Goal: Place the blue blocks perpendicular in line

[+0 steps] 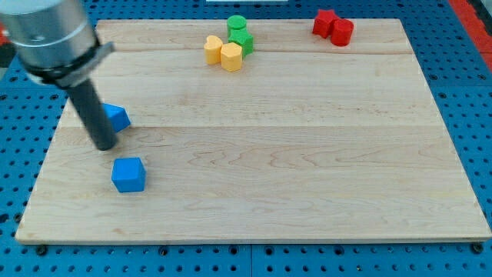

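Observation:
Two blue blocks lie at the view's left on the wooden board [292, 169]. One blue block [118, 118] is partly hidden behind my rod. A blue cube [128, 174] lies below it, toward the view's bottom. My tip [104, 146] rests on the board just left of and below the upper blue block, close to touching it, and above-left of the blue cube, apart from it.
At the view's top middle, a yellow heart-shaped block [213, 49], a yellow hexagonal block [231, 56], a green cylinder [237, 25] and another green block [245, 41] cluster together. Two red blocks [332, 27] sit at the top right. A blue pegboard surrounds the board.

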You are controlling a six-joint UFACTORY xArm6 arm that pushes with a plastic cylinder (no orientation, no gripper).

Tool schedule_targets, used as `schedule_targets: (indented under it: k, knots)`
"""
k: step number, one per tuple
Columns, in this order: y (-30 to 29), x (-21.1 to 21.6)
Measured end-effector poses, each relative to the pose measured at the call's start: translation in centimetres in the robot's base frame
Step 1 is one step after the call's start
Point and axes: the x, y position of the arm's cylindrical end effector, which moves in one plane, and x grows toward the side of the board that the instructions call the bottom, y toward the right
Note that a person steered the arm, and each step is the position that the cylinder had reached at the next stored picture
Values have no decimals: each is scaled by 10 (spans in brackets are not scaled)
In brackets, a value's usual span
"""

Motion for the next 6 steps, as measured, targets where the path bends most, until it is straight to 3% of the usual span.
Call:
schedule_targets:
  k: [1, 2, 4, 5, 6]
  knots:
    - [-21, -44]
    - [-3, -66]
    - [13, -28]
    - [107, -43]
    - [157, -39]
